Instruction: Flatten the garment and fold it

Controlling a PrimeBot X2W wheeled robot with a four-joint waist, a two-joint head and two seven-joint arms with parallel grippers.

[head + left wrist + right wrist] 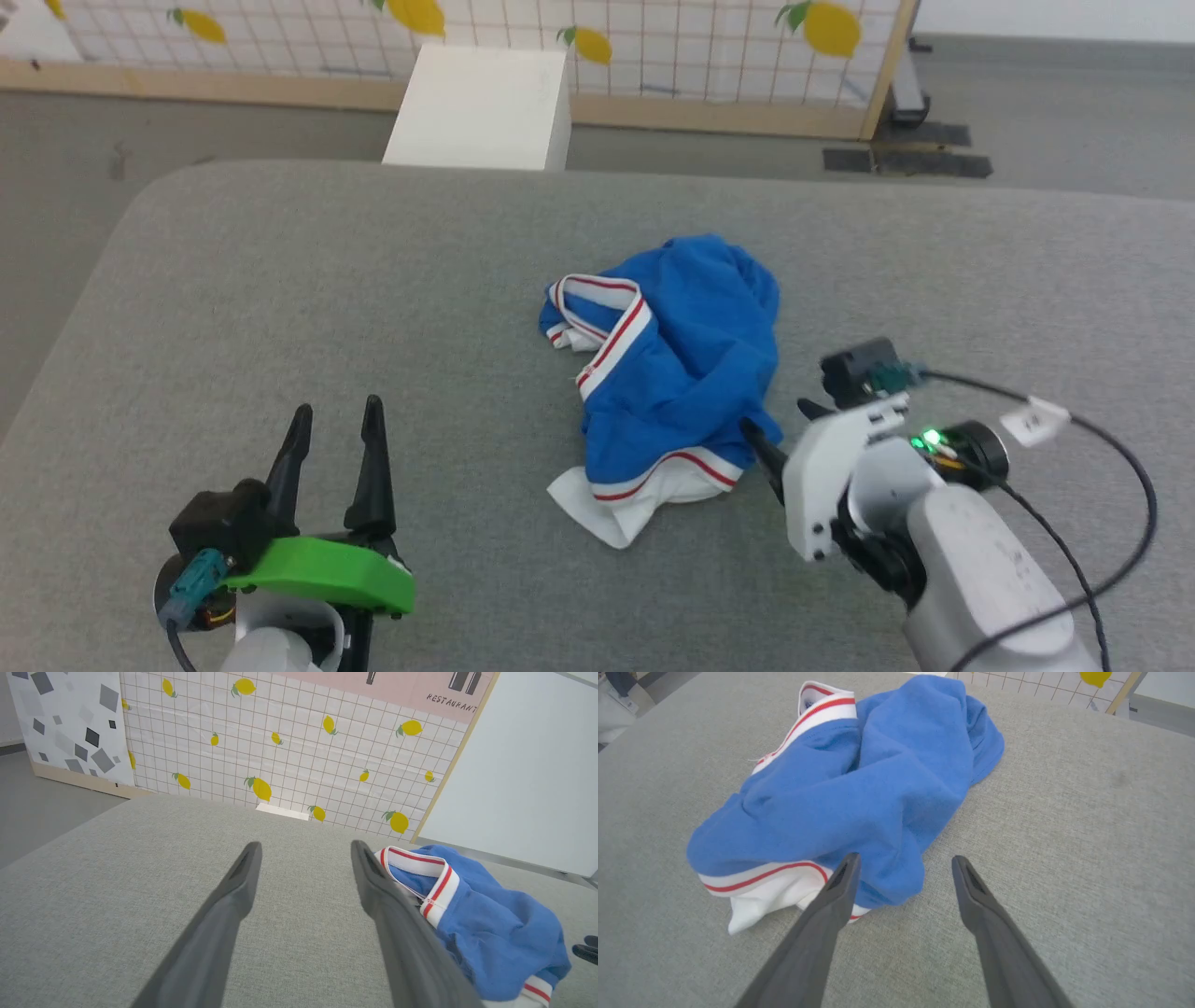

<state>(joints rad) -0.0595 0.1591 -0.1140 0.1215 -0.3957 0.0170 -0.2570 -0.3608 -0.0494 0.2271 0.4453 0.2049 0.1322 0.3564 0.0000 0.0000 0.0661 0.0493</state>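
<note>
One garment [681, 373] lies crumpled in a heap near the middle of the one grey bench [327, 280]. Of the two pincers, the left pincer [338, 408] stands wide and empty, well apart from it. The right pincer [777, 417], also wide and empty, sits just beside its striped hem.

Work surface: wide grey woven-fabric pad with a rounded corner [280, 280]. Around it, a plain grey floor [187, 131]. Far side has a white grid-tile print panel with yellow lemons [289, 751] in a light wooden frame [882, 75]. A white rectangular box [485, 107] stands against it, touching the pad's far edge. Left of the lemons there's a white panel with grey terrazzo shapes [70, 723]. Above them runs a pink strip reading "RESTAURANT" [411, 686], and to the right is a plain white board [528, 765]. Flat black pieces on the floor [906, 161] sit by the frame's foot, possibly mats. Light is even and diffuse.
</note>
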